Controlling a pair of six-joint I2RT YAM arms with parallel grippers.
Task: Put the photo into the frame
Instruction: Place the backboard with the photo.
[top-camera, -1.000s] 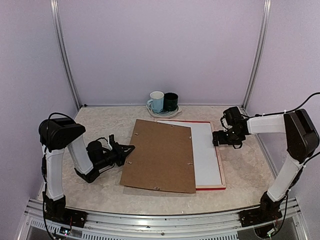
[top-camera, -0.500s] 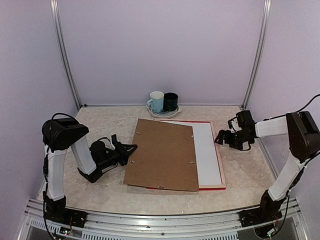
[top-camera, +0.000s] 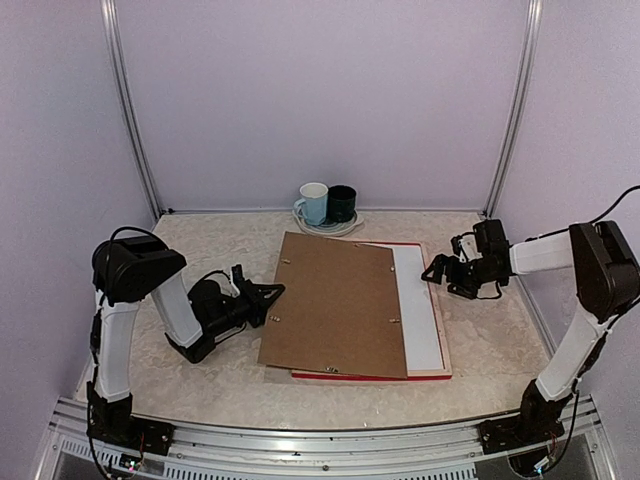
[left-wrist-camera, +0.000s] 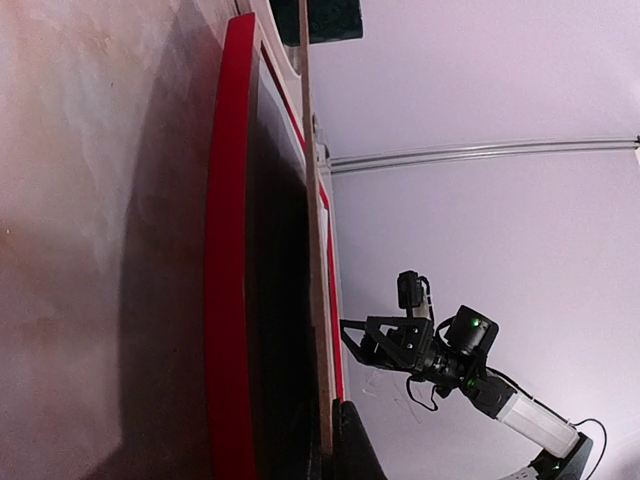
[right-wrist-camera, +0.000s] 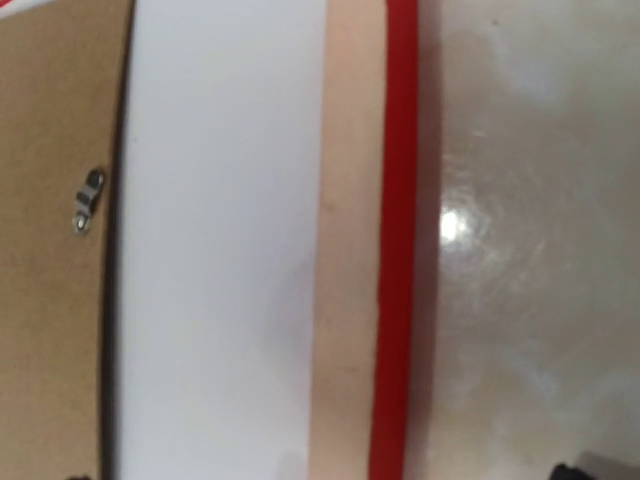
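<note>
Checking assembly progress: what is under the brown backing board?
The face-down frame and a white sheet, probably the photo's back, run beneath the backing board. How far the sheet extends is covered.

Frame lies flat on the table, centre to right. Photo sits inside it, exposed along the right side. Backing board lies on top, covering the left portion and overhanging the frame's left edge. Left gripper is at the board's left edge. Right gripper is just beside the frame's right rail, towards the far end. A mug and a second mug to its right stand on a plate behind the frame.
</note>
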